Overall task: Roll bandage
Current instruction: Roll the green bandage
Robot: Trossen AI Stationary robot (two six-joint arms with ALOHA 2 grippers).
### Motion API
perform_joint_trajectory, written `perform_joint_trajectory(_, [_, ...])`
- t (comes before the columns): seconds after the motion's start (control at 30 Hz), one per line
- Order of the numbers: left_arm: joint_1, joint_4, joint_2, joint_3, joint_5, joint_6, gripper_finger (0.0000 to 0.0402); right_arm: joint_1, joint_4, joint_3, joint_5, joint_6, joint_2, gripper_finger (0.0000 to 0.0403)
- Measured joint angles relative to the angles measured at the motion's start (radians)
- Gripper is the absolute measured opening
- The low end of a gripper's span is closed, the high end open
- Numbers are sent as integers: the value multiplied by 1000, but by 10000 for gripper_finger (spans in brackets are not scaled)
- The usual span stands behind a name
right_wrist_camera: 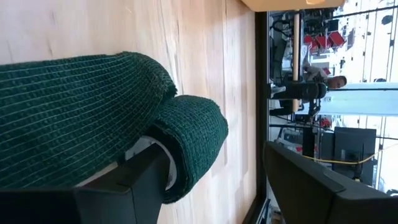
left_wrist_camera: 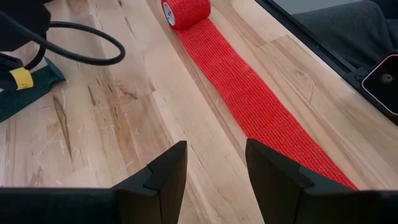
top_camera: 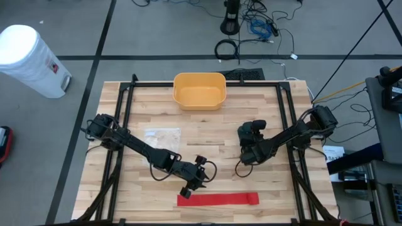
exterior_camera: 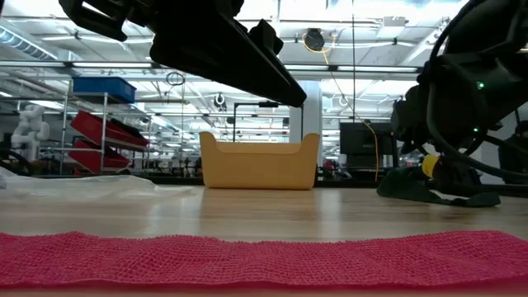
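bandage (top_camera: 217,199) lies along table edge (top_camera: 207,221)

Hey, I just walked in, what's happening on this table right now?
Two robot arms are working on bandages. The left gripper hovers open above the table beside a red bandage, mostly unrolled flat along the table's near edge. The right gripper, open, sits at a partly rolled green bandage. A yellow bin waits at the far side.

Grey tiled floor (top_camera: 157,31) w/ white bin (top_camera: 31,59); red shelf bins (exterior_camera: 103,130).
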Motion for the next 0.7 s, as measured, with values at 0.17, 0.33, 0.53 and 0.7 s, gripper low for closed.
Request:
perform_joint_trajectory(0.17, [0,0,0,0,0,0,171,-18,29,0,2,-42,0,242])
perform_joint_trajectory(0.33, [0,0,0,0,0,0,171,-30,67,0,24,-84,0,220])
perform_joint_trajectory(0.53, [0,0,0,0,0,0,171,-35,76,0,23,-89,0,160])
perform_joint_trajectory(0.7, [0,0,0,0,0,0,171,-34,76,0,24,-87,0,112])
